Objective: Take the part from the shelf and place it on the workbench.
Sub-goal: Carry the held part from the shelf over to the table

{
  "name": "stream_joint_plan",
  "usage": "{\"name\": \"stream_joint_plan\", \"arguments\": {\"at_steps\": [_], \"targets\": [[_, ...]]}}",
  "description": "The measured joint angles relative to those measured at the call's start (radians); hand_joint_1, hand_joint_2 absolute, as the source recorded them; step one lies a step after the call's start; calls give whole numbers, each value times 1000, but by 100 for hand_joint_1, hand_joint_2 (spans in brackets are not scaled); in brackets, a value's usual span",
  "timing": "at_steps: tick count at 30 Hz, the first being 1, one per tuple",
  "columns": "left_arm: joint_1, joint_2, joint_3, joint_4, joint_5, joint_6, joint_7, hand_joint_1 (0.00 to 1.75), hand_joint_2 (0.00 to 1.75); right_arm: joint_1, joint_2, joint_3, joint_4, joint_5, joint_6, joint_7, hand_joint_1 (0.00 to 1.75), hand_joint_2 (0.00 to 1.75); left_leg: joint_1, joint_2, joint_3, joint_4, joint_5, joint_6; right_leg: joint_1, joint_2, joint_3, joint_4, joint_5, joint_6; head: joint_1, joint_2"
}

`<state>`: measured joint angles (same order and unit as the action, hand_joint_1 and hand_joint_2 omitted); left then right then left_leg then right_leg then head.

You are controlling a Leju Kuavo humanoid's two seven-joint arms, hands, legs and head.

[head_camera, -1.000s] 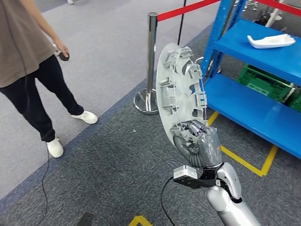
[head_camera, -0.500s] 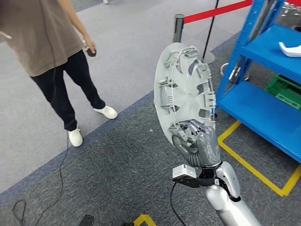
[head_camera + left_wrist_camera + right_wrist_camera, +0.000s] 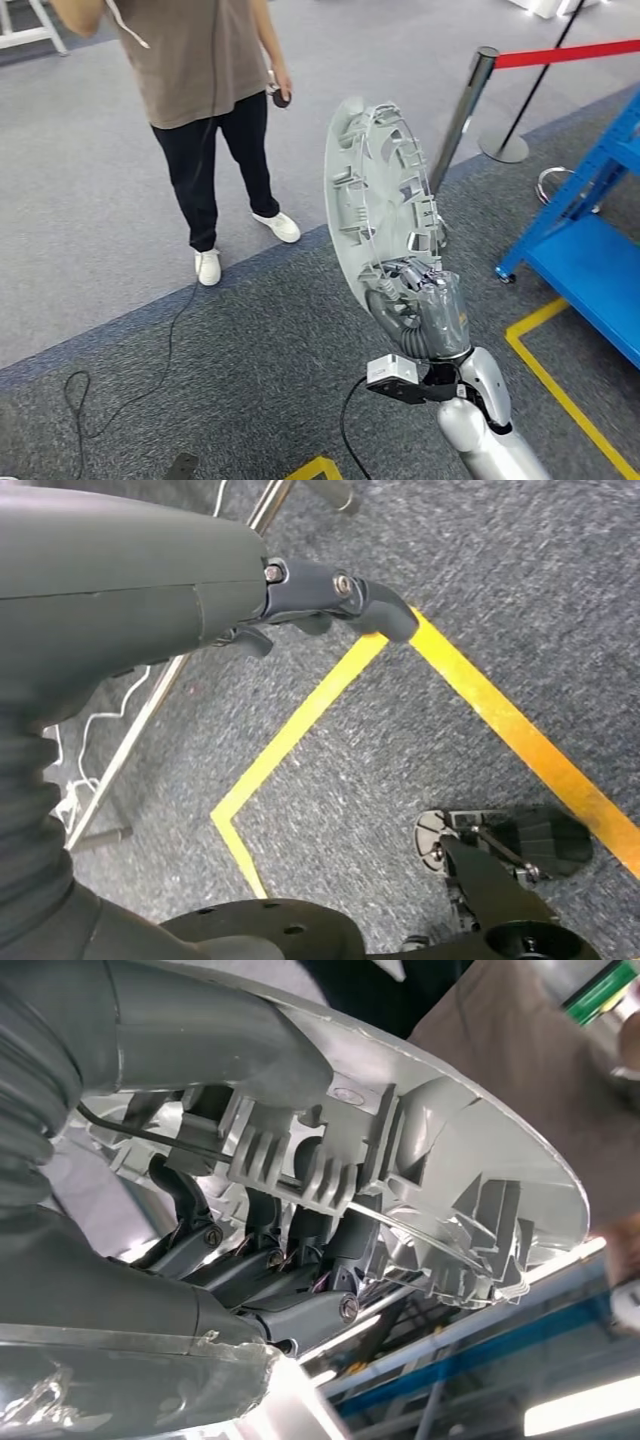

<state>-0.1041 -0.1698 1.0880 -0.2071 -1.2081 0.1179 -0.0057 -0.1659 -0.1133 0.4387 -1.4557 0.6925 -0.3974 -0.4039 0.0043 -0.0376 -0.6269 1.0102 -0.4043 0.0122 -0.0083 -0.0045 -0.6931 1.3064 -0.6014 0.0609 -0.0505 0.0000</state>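
Above the carpet, off the blue shelf (image 3: pixel 581 255): part (image 3: pixel 377 200), a grey wheel cover, upright in right hand (image 3: pixel 423 310), fingers clamped on lower rim. Left hand (image 3: pixel 332 595) hanging, fingers loosely curled, holding nothing. Pick judged done; carry and placement left. No desk visible. Person (image 3: pixel 204 90) standing near.

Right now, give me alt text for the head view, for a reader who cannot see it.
The robot's right hand grips the lower edge of a round grey wheel cover, held upright over dark carpet. A person in a brown shirt stands behind it; a blue shelf and a red-belt stanchion are to the right.
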Motion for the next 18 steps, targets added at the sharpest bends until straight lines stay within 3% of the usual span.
{"name": "stream_joint_plan", "arguments": {"at_steps": [1,2,4,5,7,9,11,13,15,16,18], "targets": [[1,0,0,0,0,0,0,0,175,1,0,0,0,0,0,0,175,175,-1,-15,1,0,0,0,1,4,-9,5,13,-3,0,0],[2,0,0,0,0,0,0,0,175,2,0,-1,0,0,0,0,175,175,-2,-30,2,1,0,0,1,8,1,-29,43,-6,0,0],[2,0,0,0,0,0,0,0,175,2,0,-3,0,1,0,1,175,175,-2,-58,3,3,1,-3,-2,42,57,-162,115,-13,0,0],[2,0,0,0,0,0,0,0,175,3,-1,-3,0,1,0,1,175,175,-2,-70,1,4,1,-6,-5,63,82,-218,135,-14,0,0],[3,0,0,0,0,-1,0,0,175,4,-1,-3,-1,1,-1,0,175,175,1,-91,-6,3,7,-19,-5,87,103,-263,142,-16,-1,0],[7,1,0,0,0,-1,0,0,175,4,-1,-4,-3,1,-1,0,175,175,6,-104,-11,-1,11,-33,-3,68,106,-270,147,-25,-1,0],[9,1,0,0,0,0,0,0,175,3,-1,-4,-5,1,-1,1,175,175,2,-67,-26,28,-9,-44,-5,44,112,-279,153,-37,-7,0],[6,0,0,0,0,-1,0,0,175,6,-1,-4,-6,1,-1,1,175,175,-2,-4,-78,132,-67,-51,-3,17,116,-283,153,-44,-14,0],[3,0,0,0,0,-1,1,0,175,9,-1,-5,-6,2,-1,1,175,175,0,21,-135,248,-111,-56,-1,-13,116,-283,151,-46,-14,0],[4,0,0,0,0,-1,2,0,175,10,-1,-5,-6,2,-1,1,175,175,1,25,-144,267,-108,-58,-1,-27,117,-283,150,-47,-15,0],[5,1,0,0,0,-2,5,0,175,10,-1,-6,-6,2,-2,1,175,175,3,37,-103,194,-57,-58,-1,-51,120,-283,148,-44,-15,0]]}}
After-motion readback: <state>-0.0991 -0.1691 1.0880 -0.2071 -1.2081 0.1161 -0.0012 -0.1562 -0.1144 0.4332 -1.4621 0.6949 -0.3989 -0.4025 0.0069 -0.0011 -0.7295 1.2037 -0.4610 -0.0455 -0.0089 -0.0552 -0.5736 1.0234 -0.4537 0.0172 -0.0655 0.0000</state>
